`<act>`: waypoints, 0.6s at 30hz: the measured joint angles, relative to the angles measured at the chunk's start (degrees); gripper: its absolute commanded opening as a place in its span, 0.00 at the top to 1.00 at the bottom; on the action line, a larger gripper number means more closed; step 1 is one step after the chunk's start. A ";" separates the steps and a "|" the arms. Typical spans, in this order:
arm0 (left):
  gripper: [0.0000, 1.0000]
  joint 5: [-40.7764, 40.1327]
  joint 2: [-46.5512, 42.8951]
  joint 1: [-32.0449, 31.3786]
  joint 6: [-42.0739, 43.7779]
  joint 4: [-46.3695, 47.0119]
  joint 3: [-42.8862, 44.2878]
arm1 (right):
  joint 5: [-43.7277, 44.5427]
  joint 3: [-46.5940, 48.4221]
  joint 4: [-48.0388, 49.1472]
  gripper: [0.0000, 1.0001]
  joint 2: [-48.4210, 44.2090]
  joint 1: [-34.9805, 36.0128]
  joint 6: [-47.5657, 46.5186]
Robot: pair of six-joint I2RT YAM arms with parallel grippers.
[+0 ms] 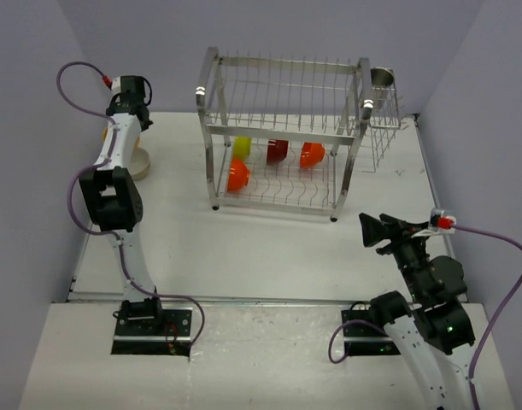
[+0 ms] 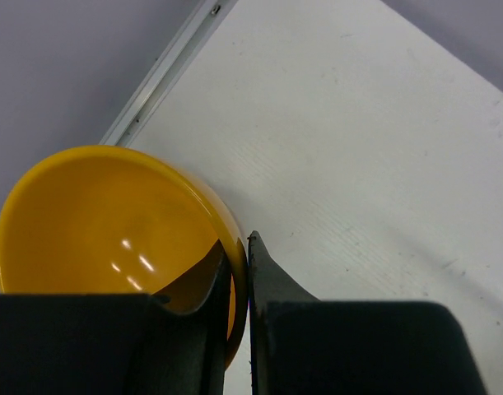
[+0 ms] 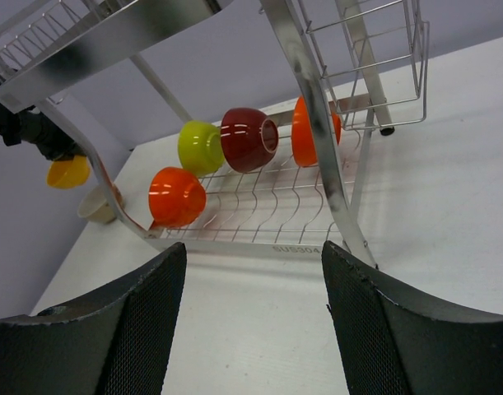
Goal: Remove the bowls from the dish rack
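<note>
- The yellow bowl (image 2: pixel 111 222) is cut off at its lower edge by the gripper body in the left wrist view. Whether it touches the surface (image 2: pixel 383 164) cannot be told.
- In the top view the same bowl is almost wholly hidden behind the left arm (image 1: pixel 115 192); only a sliver is seen.
- The left gripper (image 2: pixel 239 247) is narrowed on the yellow bowl's rim, with one finger inside and one outside.
- The whitish bowl (image 1: pixel 141 164) is partly covered by the left arm at the surface's far left. Its pattern cannot be made out.
- The orange-red bowl (image 3: pixel 305 132) is partly screened by a rack post in the right wrist view.
- The right gripper (image 3: pixel 253 255) is spread wide and holds nothing. Its two fingers are cut off at the bottom edge.
- Six bowls are counted: four in the rack (image 1: pixel 278 132) and two outside it, to the left.
- The four are stood on edge in the lower tier. The lime bowl (image 3: pixel 200 146), dark red bowl (image 3: pixel 249 138) and orange-red bowl are set in a row, with the orange bowl (image 3: pixel 177 196) nearer, beside the lime one.
- One cup (image 1: pixel 382 77) is seen in the side basket (image 1: pixel 382 128), its lower part masked by wires.
</note>
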 measured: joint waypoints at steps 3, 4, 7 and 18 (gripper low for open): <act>1.00 0.81 1.81 1.22 0.55 -0.31 0.07 | 0.13 0.00 0.00 0.32 0.13 0.00 -0.09; 1.00 1.01 2.14 1.53 0.94 -0.37 0.07 | 0.24 0.00 0.02 0.32 0.13 0.00 -0.09; 1.00 1.27 2.36 1.97 1.44 -0.83 0.07 | 0.33 0.00 0.02 0.32 0.15 -0.02 -0.09; 1.00 2.32 2.34 1.99 1.57 0.61 -5.44 | 1.31 0.00 0.02 0.32 0.15 -0.02 -0.09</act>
